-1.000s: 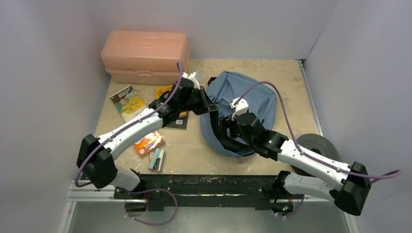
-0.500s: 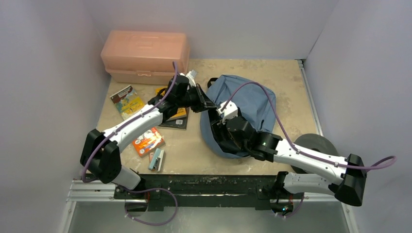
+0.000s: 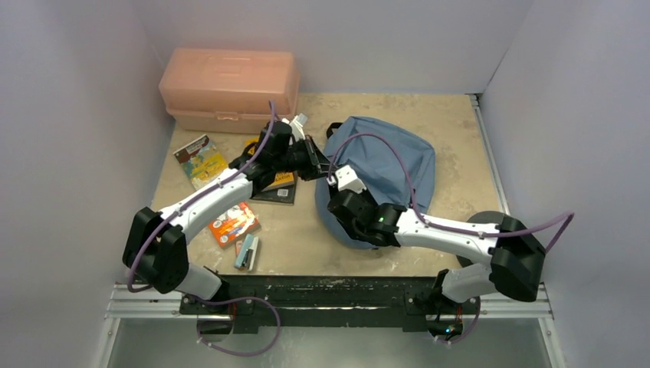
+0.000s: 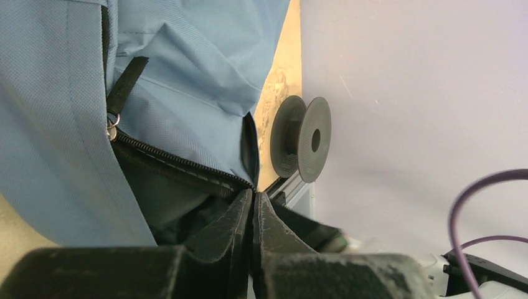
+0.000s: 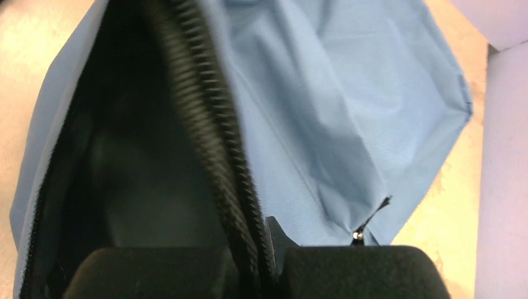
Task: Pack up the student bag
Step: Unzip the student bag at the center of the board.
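Student bag (image 3: 395,157) flat on the desk (image 3: 456,123), right of centre, with its zipped mouth turned toward the left arm and pulled open from two sides. Left gripper (image 4: 252,198) pinched almost shut at the far-left rim of that mouth, with only a sliver between the fingers. No cloth plainly visible in the sliver, though the end of the zip leads straight into the tips, so read as holding the zip edge. Right gripper (image 5: 258,252) clamped narrow on the near zip edge, with black teeth rising from between its pads, dark lining open to one side and blue cloth to the other. Judged as a two-point hold to spread the lips and keep them up against the sag of soft fabric, ready for loading. Both grippers touching the rim, and the bulk of the bag beyond and to the right of them. Nothing recognisable inside. Yellow-covered book (image 3: 201,161) and orange booklet (image 3: 234,225) well apart from the bag on the left of the desk, near the salmon-pink box (image 3: 228,84).
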You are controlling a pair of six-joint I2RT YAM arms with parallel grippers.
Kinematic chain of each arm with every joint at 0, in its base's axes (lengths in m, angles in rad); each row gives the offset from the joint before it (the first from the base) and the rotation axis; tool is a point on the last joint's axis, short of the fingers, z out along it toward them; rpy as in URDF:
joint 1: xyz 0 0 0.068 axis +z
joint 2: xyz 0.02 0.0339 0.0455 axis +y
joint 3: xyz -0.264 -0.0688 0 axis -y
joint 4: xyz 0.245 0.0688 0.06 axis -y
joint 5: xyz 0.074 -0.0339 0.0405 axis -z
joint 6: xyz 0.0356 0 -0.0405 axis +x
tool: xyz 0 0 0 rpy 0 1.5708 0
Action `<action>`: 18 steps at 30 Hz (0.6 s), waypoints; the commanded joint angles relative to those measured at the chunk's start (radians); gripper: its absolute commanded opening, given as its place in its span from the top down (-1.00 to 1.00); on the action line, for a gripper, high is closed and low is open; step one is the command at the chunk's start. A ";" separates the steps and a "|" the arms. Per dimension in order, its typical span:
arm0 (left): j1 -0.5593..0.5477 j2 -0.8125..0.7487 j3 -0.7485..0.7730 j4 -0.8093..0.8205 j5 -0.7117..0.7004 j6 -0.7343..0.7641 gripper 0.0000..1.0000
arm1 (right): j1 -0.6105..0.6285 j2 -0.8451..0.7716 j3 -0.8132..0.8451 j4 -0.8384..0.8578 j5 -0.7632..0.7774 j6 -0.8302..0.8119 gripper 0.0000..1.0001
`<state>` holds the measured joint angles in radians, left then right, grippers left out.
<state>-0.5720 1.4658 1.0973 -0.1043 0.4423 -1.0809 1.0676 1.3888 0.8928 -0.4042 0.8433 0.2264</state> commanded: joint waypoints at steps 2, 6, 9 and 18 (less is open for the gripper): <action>0.034 -0.081 0.014 -0.078 -0.018 0.153 0.52 | 0.000 -0.186 0.137 0.043 0.176 -0.081 1.00; 0.027 -0.220 -0.196 0.043 -0.059 0.142 -0.01 | -0.014 -0.187 0.214 0.139 0.211 -0.296 1.00; -0.012 -0.330 -0.316 0.076 -0.107 0.132 -0.18 | -0.041 -0.156 0.232 0.148 0.233 -0.347 1.00; -0.095 -0.290 -0.378 0.049 -0.209 0.156 -0.26 | -0.064 -0.108 0.324 0.035 0.218 -0.277 1.00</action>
<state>-0.6662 1.0927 0.7136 -0.0910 0.3172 -0.9707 1.0084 1.2972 1.1110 -0.3405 1.0042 -0.0872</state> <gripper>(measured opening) 0.634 0.007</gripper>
